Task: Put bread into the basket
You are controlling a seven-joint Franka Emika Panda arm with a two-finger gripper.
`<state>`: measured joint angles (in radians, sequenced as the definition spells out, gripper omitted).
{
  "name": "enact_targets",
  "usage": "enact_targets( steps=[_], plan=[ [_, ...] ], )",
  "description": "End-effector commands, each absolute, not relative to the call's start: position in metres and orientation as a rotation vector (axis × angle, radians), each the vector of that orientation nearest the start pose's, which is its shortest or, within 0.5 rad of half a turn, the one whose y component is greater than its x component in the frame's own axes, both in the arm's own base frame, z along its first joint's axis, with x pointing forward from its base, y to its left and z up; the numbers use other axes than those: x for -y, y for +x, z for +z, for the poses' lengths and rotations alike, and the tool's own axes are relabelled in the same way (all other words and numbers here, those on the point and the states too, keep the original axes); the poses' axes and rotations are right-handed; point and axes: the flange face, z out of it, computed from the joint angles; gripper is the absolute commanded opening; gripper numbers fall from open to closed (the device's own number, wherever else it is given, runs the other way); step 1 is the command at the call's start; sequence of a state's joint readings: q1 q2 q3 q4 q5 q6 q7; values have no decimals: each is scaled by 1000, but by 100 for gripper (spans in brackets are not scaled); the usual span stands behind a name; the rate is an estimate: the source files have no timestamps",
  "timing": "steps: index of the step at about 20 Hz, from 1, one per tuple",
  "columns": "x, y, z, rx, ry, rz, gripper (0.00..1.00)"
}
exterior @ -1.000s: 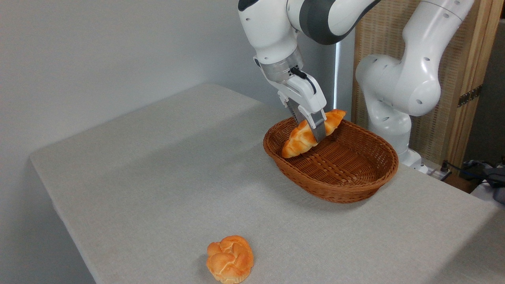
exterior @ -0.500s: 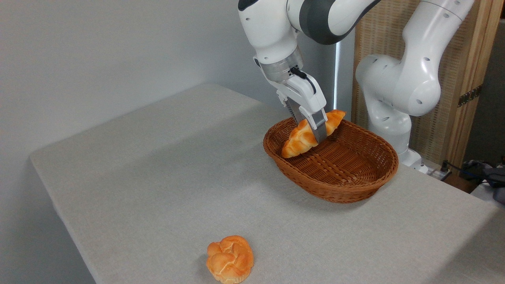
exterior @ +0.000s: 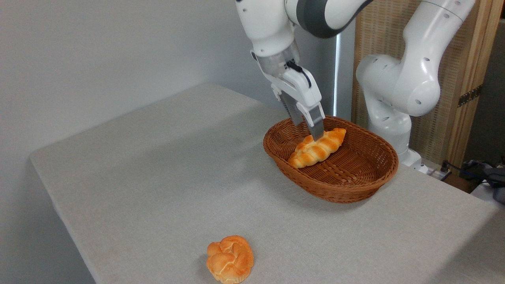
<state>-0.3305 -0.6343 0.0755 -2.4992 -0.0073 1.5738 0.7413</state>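
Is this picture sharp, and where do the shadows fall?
In the fixed camera view everything is sharp: the bread in the basket, the gripper above it, the round bun. Soft light throws faint shadows left of the basket and bun on the table. No glare.

bread [exterior: 318, 147] released, now lying in basket [exterior: 357, 188]; hand [exterior: 309, 130] opened, lifted just above.

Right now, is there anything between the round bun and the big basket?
No. In the camera view only bare grey tablecloth lies between the round knotted orange bun and the oval brown wicker basket.
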Motion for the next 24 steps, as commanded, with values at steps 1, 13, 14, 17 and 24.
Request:
enact_targets(
  steps=[1,13,14,17,24],
  plan=[
    [81,337,532,-1587,-2819,242,100],
    [63,486,642,-1213,-2967,-32,100],
    [69,500,644,-1184,-2968,-38,100],
    [79,525,644,-1178,-2953,-50,100],
    [102,545,641,-1221,-2919,-50,100]
  ],
)
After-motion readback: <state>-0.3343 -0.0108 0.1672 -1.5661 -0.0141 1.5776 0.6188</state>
